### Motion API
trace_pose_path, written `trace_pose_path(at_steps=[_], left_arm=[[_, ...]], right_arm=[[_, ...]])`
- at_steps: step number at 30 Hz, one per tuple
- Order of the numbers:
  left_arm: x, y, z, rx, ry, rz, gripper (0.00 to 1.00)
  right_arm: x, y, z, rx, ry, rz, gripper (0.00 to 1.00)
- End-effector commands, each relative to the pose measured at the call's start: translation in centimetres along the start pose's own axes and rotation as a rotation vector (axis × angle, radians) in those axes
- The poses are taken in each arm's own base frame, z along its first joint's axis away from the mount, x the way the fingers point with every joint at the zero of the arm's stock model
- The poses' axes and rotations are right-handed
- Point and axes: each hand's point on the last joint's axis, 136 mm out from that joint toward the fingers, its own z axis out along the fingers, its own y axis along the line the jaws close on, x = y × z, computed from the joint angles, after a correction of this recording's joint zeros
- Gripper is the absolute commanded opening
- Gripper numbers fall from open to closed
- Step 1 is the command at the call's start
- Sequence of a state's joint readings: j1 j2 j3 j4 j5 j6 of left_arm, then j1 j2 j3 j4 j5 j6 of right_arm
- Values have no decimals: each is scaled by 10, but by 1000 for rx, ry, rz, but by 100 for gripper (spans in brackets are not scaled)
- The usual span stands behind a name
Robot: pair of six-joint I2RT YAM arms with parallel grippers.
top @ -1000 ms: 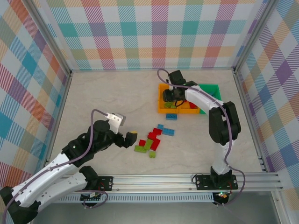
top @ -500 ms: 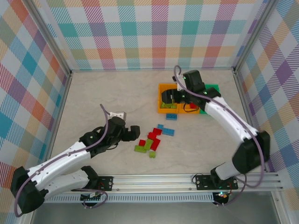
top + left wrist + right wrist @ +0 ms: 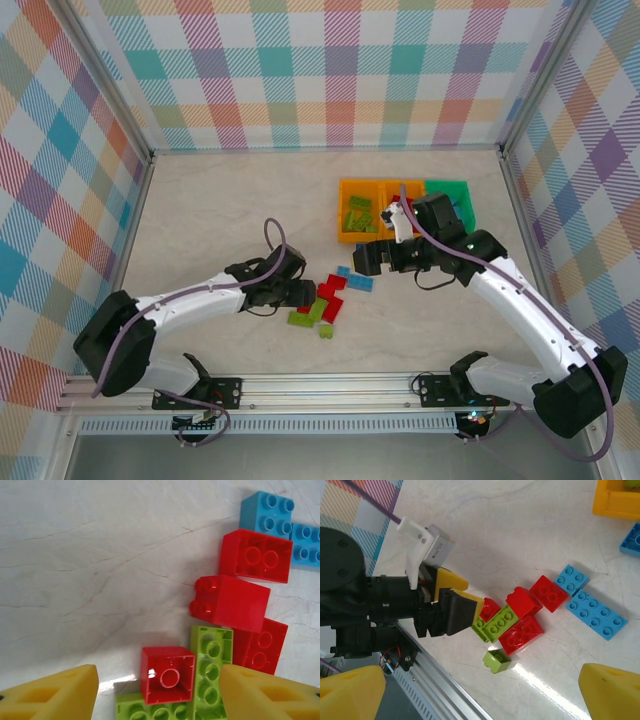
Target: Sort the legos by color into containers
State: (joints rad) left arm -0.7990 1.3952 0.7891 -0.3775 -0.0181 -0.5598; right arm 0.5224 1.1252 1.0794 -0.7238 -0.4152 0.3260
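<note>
Legos lie in a loose cluster near the middle of the table, well apart from the containers. That row of two orange bins and one green bin runs left to right at the far right, and lime green bricks lie in the leftmost orange bin. The left gripper hangs low over the cluster's near-left edge with its fingers apart, one on either side of an upturned red brick whose hollow underside faces up; neither finger visibly touches it. Just beside that brick a long green brick lies studs down, its long axis running up and down in the left wrist view, and a second green brick lies crosswise at its lower end. Another red brick lies on its side, studs pointing left in that view. In the right wrist view a long blue brick lies flat at the cluster's edge, its long axis diagonal. The right gripper hovers above the cluster's far-right side, its fingers spread wide and empty.
</note>
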Motion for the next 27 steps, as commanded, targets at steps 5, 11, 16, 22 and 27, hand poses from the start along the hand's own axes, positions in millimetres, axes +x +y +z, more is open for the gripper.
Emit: trace_pose_path(at_steps=[5,11,16,22,27], left_arm=[[2,-16,13,30,54,54,60],[12,-10,23,10,94,69,54],[17,-6,32,-7,120,62,53],[17,2,34,-49,110,59,44],[19,13,31,-93,104,55,36]], right_arm=[[6,-1,4,-21,25,12,100],[3,-3,8,-16,19,12,100],[4,-6,10,-2,22,22,100],[5,-8,9,3,14,27,100],[3,-7,10,2,11,34,100]])
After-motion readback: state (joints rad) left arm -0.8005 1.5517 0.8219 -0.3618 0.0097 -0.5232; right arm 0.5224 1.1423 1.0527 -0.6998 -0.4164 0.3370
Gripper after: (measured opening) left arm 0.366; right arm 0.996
